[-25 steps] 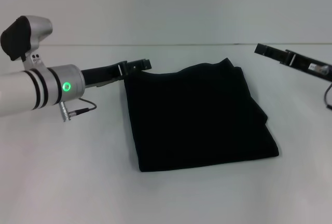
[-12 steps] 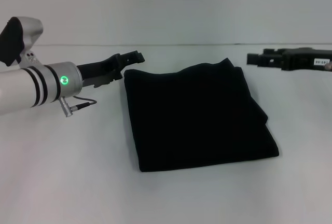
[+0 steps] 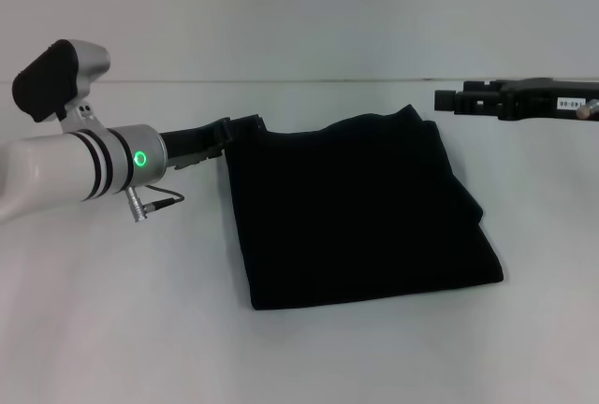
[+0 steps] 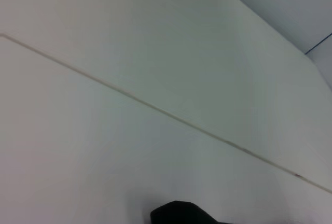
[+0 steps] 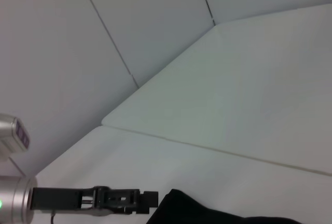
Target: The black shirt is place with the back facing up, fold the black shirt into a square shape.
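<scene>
Since a moment ago we have dropped our left gripper (image 3: 245, 126) back to the far left corner of the black shirt (image 3: 360, 208), probably to neaten that edge; its fingers do not grip cloth. Folded near-square, the shirt lies mid-table (image 3: 140, 329), while our right gripper (image 3: 447, 101) hovers clear beyond its far right corner, finger gap unreadable.

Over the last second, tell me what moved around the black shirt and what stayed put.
The left gripper lifted away from the black shirt's far left corner, then dropped back to it. The right gripper, first angled up at the far right, levelled out and reached inward, and now hovers beside the shirt's far right corner. The folded shirt has not shifted on the white table.
</scene>
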Robot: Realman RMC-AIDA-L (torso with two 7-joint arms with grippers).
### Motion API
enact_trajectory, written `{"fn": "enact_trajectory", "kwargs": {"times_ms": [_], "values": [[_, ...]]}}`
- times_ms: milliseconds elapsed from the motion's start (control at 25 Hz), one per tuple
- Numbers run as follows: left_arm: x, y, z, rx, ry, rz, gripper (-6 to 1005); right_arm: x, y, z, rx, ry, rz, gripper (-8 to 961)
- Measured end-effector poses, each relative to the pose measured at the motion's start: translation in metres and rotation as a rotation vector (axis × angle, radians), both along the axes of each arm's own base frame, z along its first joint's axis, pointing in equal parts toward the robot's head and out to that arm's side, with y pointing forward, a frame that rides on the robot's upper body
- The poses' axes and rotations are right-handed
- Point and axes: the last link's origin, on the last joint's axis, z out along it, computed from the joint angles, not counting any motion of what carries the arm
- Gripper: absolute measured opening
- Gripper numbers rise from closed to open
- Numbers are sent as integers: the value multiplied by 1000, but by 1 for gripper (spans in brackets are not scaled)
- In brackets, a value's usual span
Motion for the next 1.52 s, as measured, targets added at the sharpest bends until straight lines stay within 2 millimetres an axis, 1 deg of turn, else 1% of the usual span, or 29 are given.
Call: {"fn": "enact_trajectory", "kwargs": {"times_ms": [240, 560, 960, 1440, 1520], "values": [[1, -2, -5, -10, 2, 2, 831, 0, 3, 0, 16, -6, -7, 777], [12, -2, -13, -45, 25, -41, 829, 2, 4, 0, 23, -9, -14, 776], [14, -1, -14, -43, 64, -84, 826, 3, 4, -1, 32, -13, -21, 777], [14, 0, -15, -27, 84, -92, 602, 3, 5, -4, 37, -12, -26, 777], [14, 0, -15, -27, 85, -91, 506, 4, 5, -4, 40, -13, -27, 777]]}}
